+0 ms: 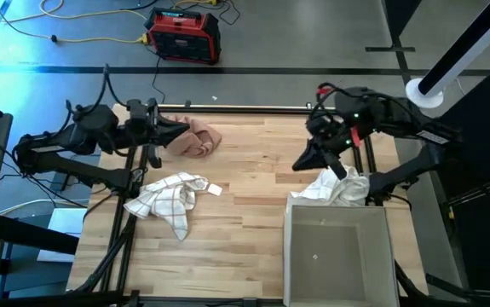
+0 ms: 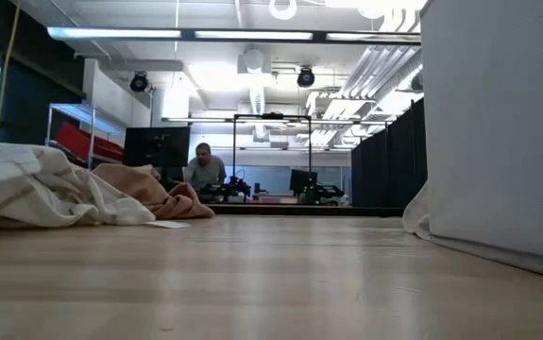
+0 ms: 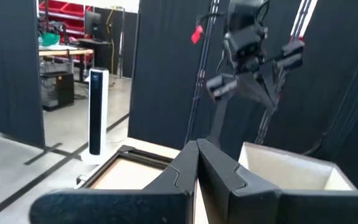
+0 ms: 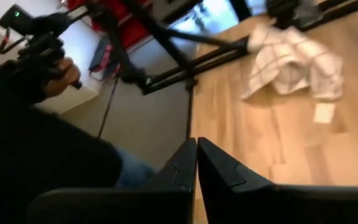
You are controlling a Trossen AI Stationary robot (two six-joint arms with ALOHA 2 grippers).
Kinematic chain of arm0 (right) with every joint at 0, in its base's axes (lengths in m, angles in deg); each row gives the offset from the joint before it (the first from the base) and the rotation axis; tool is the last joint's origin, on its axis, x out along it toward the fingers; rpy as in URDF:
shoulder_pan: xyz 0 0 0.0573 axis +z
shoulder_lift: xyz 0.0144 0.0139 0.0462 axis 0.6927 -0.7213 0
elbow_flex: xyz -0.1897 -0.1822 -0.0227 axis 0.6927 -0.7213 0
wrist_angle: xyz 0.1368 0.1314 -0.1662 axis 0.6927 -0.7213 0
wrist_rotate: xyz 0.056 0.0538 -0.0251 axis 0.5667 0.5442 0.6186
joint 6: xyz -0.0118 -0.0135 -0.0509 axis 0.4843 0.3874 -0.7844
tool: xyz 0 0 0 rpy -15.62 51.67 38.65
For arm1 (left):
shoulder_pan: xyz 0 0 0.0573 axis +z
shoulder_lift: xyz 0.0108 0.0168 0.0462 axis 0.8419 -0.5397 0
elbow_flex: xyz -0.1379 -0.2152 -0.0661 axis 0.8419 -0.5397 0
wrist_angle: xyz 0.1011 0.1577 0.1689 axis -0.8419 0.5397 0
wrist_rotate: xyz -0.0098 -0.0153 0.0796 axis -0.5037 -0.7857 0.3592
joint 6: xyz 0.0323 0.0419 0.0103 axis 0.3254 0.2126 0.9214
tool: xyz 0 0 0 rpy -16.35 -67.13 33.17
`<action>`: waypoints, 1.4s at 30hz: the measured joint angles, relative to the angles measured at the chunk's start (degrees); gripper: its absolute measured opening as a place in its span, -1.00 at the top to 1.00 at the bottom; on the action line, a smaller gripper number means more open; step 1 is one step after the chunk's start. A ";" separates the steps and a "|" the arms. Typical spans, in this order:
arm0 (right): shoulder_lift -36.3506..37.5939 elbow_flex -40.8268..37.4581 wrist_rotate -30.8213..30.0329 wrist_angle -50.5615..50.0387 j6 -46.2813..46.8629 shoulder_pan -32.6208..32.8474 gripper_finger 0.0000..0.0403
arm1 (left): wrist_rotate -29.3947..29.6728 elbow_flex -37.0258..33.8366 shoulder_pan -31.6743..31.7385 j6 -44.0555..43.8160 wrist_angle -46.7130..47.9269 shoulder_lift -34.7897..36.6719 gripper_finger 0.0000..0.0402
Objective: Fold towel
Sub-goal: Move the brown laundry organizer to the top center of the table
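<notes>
Three cloths lie on the light wooden desk (image 1: 253, 188) as I read the high view. A white towel with a dark check pattern (image 1: 172, 199) sits crumpled near the left edge, about midway between near and far, with a small white tag (image 1: 214, 189) just beside it on its right. A peach-coloured cloth (image 1: 195, 139) is bunched at the far left, close to the far rail. A plain white cloth (image 1: 340, 188) is heaped against the far wall of the grey rectangular bin (image 1: 338, 251), which occupies the near right corner.

My left tool (image 1: 179, 131) hovers at the far left, its tips over the left edge of the peach cloth. In its wrist view the two dark fingers (image 3: 219, 171) meet with no gap and grip nothing. My right tool (image 1: 302, 162) hangs at the far right, pointing left and down over bare wood, just left of the white heap. Its fingers (image 4: 219, 168) are likewise pressed together, empty.

Low view: white towel at left, peach cloth behind it, bin wall at right. A person (image 2: 203, 171) sits far back in the room.
</notes>
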 joint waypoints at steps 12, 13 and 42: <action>-0.99 -0.13 -3.29 -34.98 5.07 2.89 1.00 | -10.79 0.00 -0.04 -3.69 3.94 -0.19 1.00; -0.36 -1.06 -3.53 -33.85 5.84 3.79 0.99 | -11.71 0.00 -0.04 -4.59 5.29 -0.27 1.00; 4.63 -34.06 -20.29 -27.95 5.57 25.82 -0.10 | -18.04 -0.04 -0.39 -5.88 31.00 -15.31 1.00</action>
